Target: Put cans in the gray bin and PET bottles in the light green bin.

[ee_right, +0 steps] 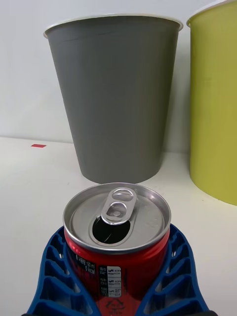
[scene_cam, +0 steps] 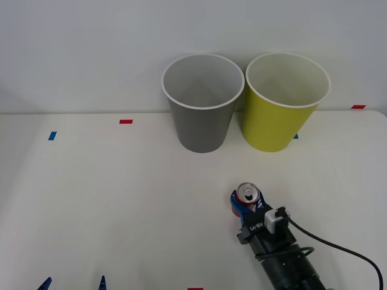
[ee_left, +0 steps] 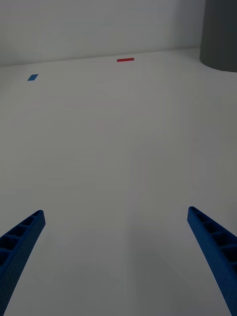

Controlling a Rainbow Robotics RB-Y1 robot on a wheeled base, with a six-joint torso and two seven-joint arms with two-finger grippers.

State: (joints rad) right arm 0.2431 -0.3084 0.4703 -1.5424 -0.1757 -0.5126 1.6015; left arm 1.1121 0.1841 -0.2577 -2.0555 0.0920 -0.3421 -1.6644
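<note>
A small red can (scene_cam: 247, 194) with a silver top and an open pull tab stands upright in front of the bins. My right gripper (scene_cam: 244, 204) is shut on it, and in the right wrist view the blue fingers (ee_right: 53, 269) hug both sides of the can (ee_right: 117, 256). Beyond it stand the gray bin (scene_cam: 202, 124) (ee_right: 114, 98) and, to its right, the light green bin (scene_cam: 279, 118) (ee_right: 215, 103), both upright and open. My left gripper (scene_cam: 74, 283) (ee_left: 116, 256) waits open at the table's near left edge, holding nothing. PET bottles are out of view.
Both bins sit at the back of the white table (scene_cam: 109, 193) against a white wall. Small tape marks lie on the table: red (scene_cam: 126, 121), blue (scene_cam: 52, 135) and red (scene_cam: 358, 107). A black cable (scene_cam: 338, 248) trails from the right arm.
</note>
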